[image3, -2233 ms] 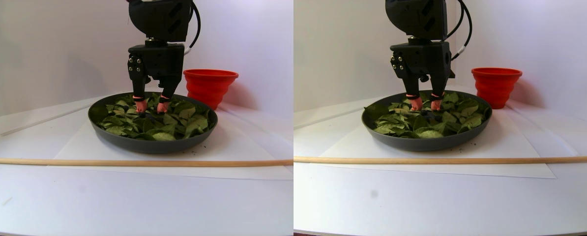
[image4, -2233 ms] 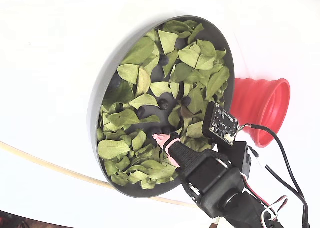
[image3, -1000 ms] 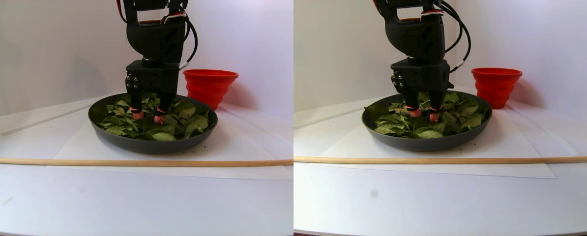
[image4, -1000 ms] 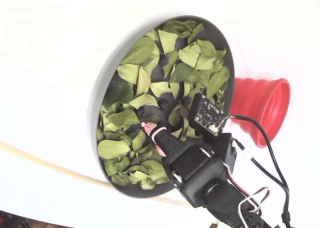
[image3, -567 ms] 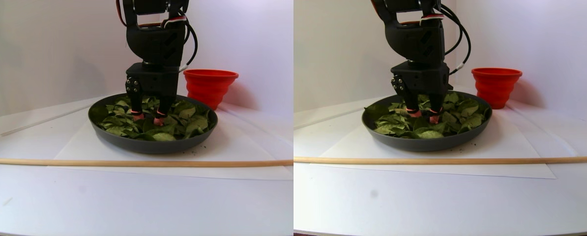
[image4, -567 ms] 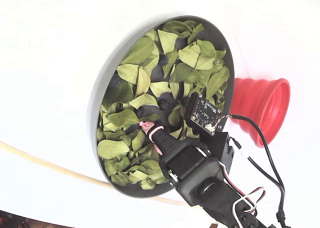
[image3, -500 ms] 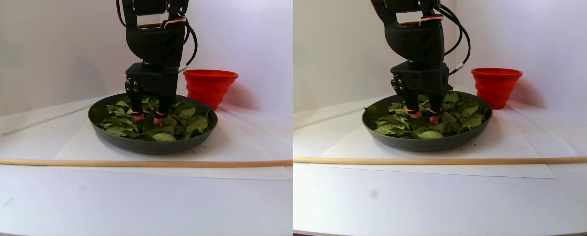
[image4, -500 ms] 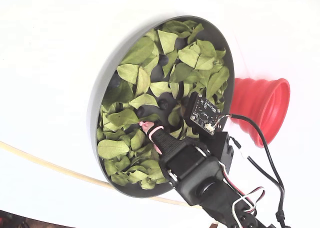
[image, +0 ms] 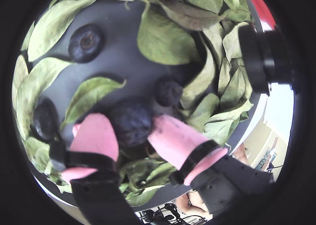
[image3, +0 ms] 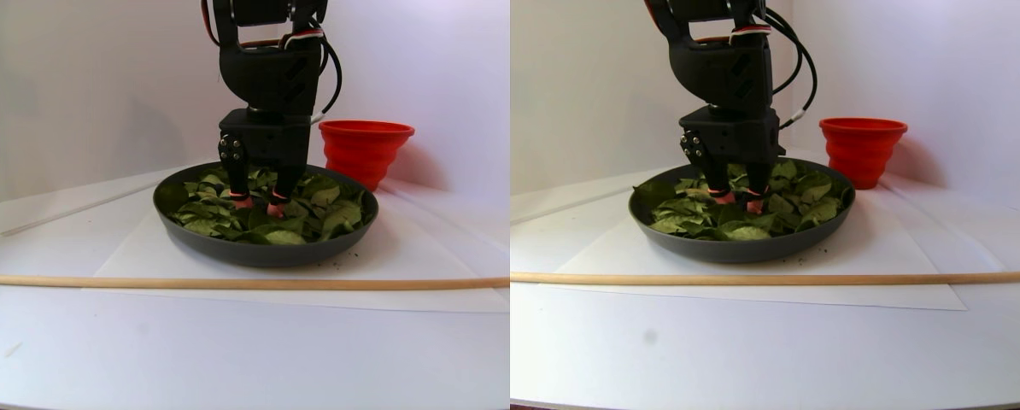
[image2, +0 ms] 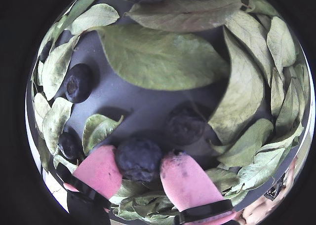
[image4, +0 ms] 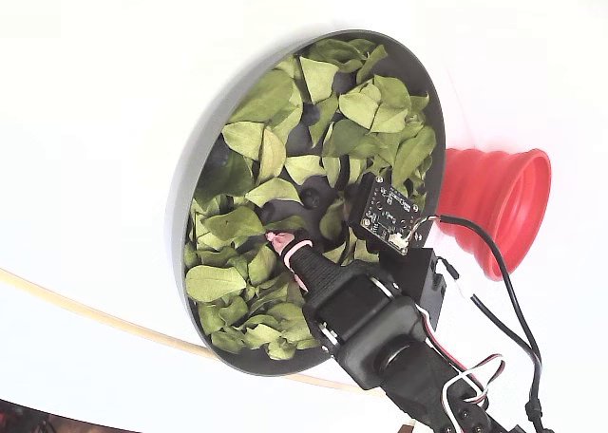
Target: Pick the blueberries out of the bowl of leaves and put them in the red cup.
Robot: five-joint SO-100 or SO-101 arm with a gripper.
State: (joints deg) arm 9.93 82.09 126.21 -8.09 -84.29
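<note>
I have the claw (image2: 140, 178) down in the bowl (image4: 180, 205), its pink fingertips (image: 96, 136) set narrow on either side of one berry (image: 131, 120) that sits between them on the dark floor. Both wrist views show the pads at the berry's flanks, but I cannot tell whether they are pressing it or just beside it.

My worry is the grip. The berry is round and the pads look to meet it low and toward its near side, so a squeeze could squirt it forward onto the leaves (image4: 285, 101). A second berry (image2: 185, 126) lies just beyond and could be knocked if the first rolls. Curled leaves sit under the fingertips (image2: 98, 170) too; one could get pinched along and ride to the cup (image4: 499, 210).

The wrist views give me what the others do not: the berry itself, the second one, and two more berries (image: 85, 40) off to the left. In the fixed view I see only one pink tip (image4: 281, 243) among the leaves, no target berry, but it shows the cup just outside the bowl's rim. The stereo pair shows the claw (image3: 254, 203) low among the leaves and the cup (image3: 365, 149) standing behind the bowl on the table (image3: 219, 350).
</note>
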